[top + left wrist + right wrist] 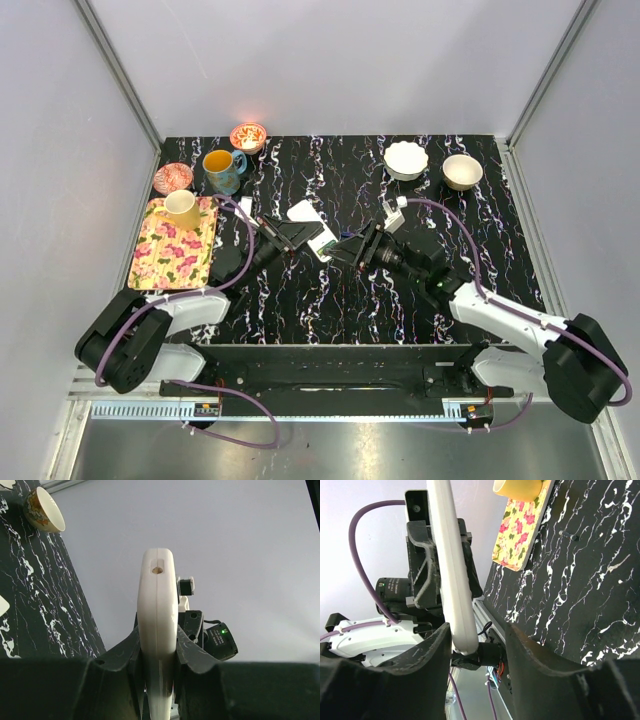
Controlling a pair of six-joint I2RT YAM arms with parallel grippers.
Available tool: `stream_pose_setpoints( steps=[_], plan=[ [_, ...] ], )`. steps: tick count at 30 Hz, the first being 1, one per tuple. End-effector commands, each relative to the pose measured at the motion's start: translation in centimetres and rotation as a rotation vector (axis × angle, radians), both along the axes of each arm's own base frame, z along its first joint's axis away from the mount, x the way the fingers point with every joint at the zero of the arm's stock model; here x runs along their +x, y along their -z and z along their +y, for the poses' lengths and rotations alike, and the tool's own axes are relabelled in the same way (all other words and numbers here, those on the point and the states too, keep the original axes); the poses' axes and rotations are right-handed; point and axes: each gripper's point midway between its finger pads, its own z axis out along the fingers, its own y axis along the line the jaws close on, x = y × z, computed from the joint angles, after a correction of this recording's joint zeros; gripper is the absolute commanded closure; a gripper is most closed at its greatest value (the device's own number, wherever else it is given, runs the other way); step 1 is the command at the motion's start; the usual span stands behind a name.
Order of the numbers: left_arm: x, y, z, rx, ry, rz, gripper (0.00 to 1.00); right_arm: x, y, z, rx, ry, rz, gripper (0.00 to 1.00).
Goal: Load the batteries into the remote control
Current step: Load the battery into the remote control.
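The white remote control (pixel 325 248) is held on edge above the middle of the table. My left gripper (pixel 298 240) is shut on it; in the left wrist view the remote (pixel 157 610) stands edge-on, pinched between both fingers. My right gripper (pixel 350 248) faces it from the right, jaws apart around the remote's end. In the right wrist view the remote (pixel 451 580) runs between the open fingers, close against the left one, with a wide gap to the right one. A small dark cylinder (pixel 568 535) lies on the table; I cannot tell if it is a battery.
The flat white piece (pixel 303 211) behind the left gripper is part of the arm. A floral tray (pixel 160 262) with a yellow cup (pixel 181 207) sits at the left. A blue mug (pixel 222 170), two patterned bowls (pixel 248 136) (pixel 172 178) and two white bowls (pixel 406 160) (pixel 462 171) line the back.
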Motion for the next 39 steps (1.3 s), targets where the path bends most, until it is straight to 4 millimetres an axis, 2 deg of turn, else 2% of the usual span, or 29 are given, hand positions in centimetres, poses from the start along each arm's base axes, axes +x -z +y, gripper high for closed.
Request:
stream_pose_setpoints(
  steps=[1,8,11,14,15,22,25,34,38,39],
  plan=[
    [-1.4,-4.0,-0.5,-0.088,0.064,-0.111,1.00,1.0,-2.8,0.6,0.037,-0.009,-0.093,0.50],
    [-1.6,-3.7,-0.9,-0.078,0.088,-0.104,1.00,1.4,-2.4,0.6,0.027,-0.005,-0.095,0.67],
    [-1.6,-3.7,-0.8,-0.081,0.085,-0.105,1.00,1.3,-2.2,0.8,0.025,-0.016,-0.091,0.78],
    [-1.7,-3.7,-0.9,-0.077,0.092,-0.109,0.87,1.1,-2.0,0.7,0.016,-0.022,-0.089,0.93],
    [-1.7,-3.6,-1.0,-0.074,0.097,-0.108,0.78,0.9,-1.9,0.6,0.011,-0.027,-0.084,1.00],
    [-2.5,-4.1,-1.4,-0.098,0.158,-0.135,0.61,0.6,-1.5,-0.2,0.016,-0.039,-0.060,1.00],
    [-2.9,-4.3,-1.8,-0.103,0.187,-0.143,0.58,0.3,-1.3,-0.2,0.040,-0.063,-0.036,1.00],
    [-3.4,-4.2,-2.4,-0.089,0.218,-0.145,0.67,0.0,-1.1,0.0,0.058,-0.089,-0.020,1.00],
    [-3.4,-4.0,-2.5,-0.092,0.222,-0.144,0.88,-0.1,-1.0,0.2,0.061,-0.099,-0.011,1.00],
    [-3.4,-4.0,-2.6,-0.093,0.224,-0.144,0.96,-0.2,-1.0,0.2,0.060,-0.107,-0.007,1.00]
  ],
)
